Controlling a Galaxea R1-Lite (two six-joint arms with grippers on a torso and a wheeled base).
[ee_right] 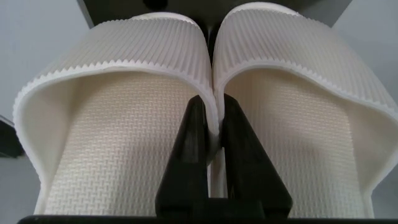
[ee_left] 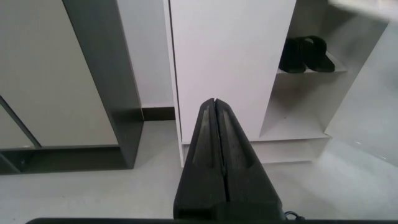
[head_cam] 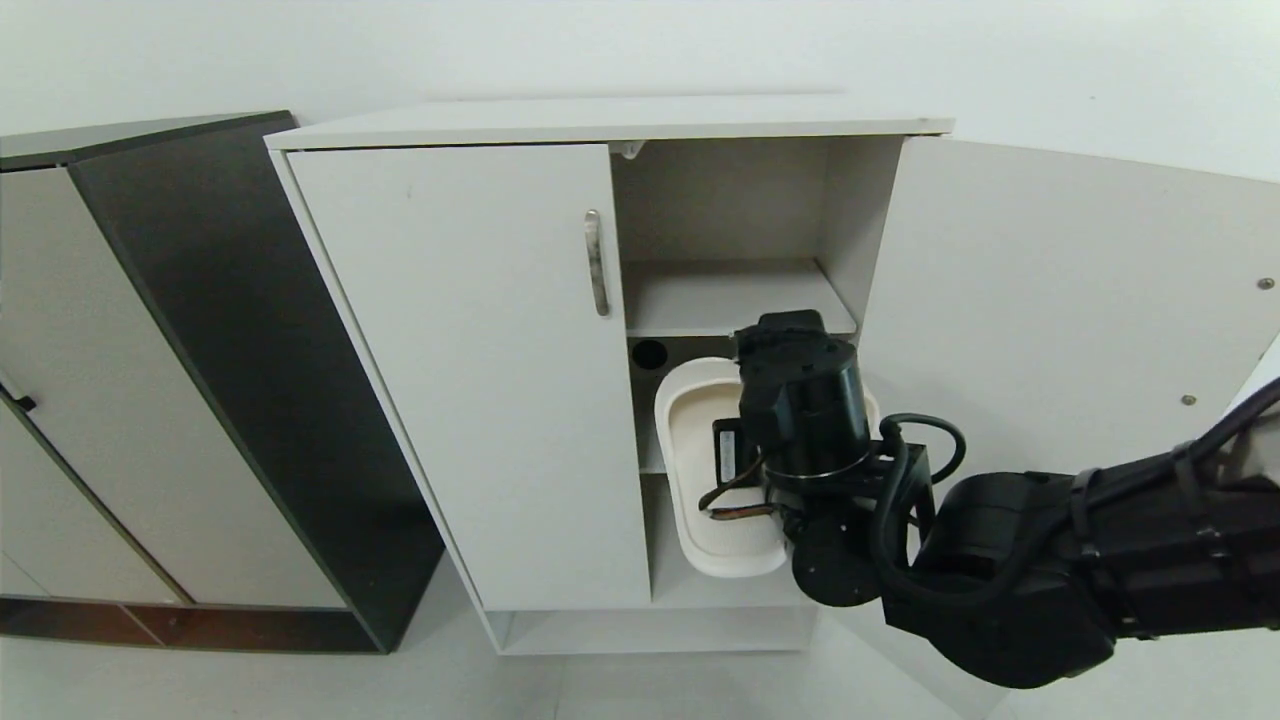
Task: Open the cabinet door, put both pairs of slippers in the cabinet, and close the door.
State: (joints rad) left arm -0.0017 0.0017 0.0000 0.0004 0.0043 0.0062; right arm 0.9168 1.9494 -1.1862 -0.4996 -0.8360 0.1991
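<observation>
Showing the task past its midpoint: the right door [head_cam: 1050, 300] of the white cabinet [head_cam: 470, 380] stands swung wide, and the black slippers [ee_left: 306, 55] already sit side by side on a shelf above the bottom compartment. The white slippers [head_cam: 700, 440] hang at the open side, tilted nearly upright in front of the middle compartment and not yet set down. The right gripper [ee_right: 211, 109] is clenched on the pair, its two dark fingers pinching the touching inner walls of both slippers together. The left gripper [ee_left: 214, 109] hangs outside the cabinet, low and in front of the closed left door, fingers pressed together on nothing. Judged from this, placing the white pair, letting go and shutting the door remain.

Materials: the white slippers look like soft moulded foam, with finely ribbed straps, sawtooth strap edges and a herringbone-embossed footbed. The black pair is smooth and matte. The cabinet is flat matte board with a slim metal bar handle [head_cam: 596, 262].
</observation>
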